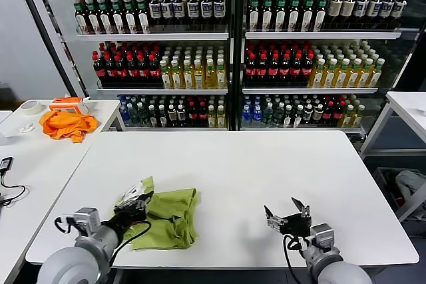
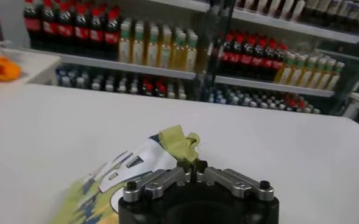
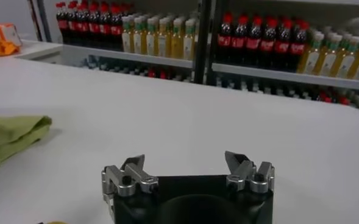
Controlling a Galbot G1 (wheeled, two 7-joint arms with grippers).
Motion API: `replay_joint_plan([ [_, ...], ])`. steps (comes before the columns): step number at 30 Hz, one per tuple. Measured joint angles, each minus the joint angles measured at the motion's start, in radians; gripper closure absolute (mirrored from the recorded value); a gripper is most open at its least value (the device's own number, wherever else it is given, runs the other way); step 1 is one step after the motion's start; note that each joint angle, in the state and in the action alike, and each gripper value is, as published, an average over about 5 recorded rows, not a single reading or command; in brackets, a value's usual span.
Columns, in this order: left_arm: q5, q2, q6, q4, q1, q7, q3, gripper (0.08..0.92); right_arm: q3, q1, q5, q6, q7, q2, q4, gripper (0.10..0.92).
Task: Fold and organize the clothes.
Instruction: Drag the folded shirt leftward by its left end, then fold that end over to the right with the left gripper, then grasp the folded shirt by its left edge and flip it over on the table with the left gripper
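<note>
T-shirt point(image 1: 170, 216) lies lengthwise front-to-back; left pincer point(image 1: 138, 201) pinches its corner, right pincer point(image 1: 288, 215) gapes.

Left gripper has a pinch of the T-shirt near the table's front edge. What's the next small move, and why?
Probably draw the left gripper up and across toward the right, carrying its pinched edge of the lime T-shirt over the bunched body. It is shut on a fold with the white print showing, and the shirt lies crumpled, not flat. The right gripper waits open, apart from the cloth on the white table.
</note>
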Motion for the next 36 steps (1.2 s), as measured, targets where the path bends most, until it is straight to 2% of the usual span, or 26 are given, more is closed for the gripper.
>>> replay_joint_plan([
  [3, 0.001, -0.013, -0.002, 0.020, -0.031, 0.006, 0.037, 0.887, 0.027, -0.001, 0.014, 0.000, 0.000, -0.004, 0.011, 0.203],
  [5, -0.005, -0.023, -0.006, 0.029, -0.048, 0.012, 0.058, 0.850, 0.041, -0.002, 0.020, -0.001, -0.001, -0.003, 0.015, 0.203],
  [16, -0.069, -0.115, -0.064, 0.030, -0.090, 0.076, 0.115, 0.531, 0.075, 0.024, 0.040, -0.008, -0.004, -0.004, -0.002, 0.203],
  [21, -0.013, -0.096, -0.098, 0.036, -0.058, 0.109, 0.066, 0.392, 0.073, 0.043, 0.044, -0.007, -0.007, 0.001, -0.016, 0.203],
  [28, 0.110, -0.047, -0.116, 0.106, 0.031, 0.120, -0.053, 0.205, 0.066, 0.060, 0.048, -0.005, -0.008, 0.004, -0.026, 0.203],
  [36, 0.218, -0.051, -0.123, 0.190, 0.079, 0.124, -0.109, 0.177, 0.057, 0.077, 0.060, -0.009, 0.004, -0.002, -0.026, 0.203],
])
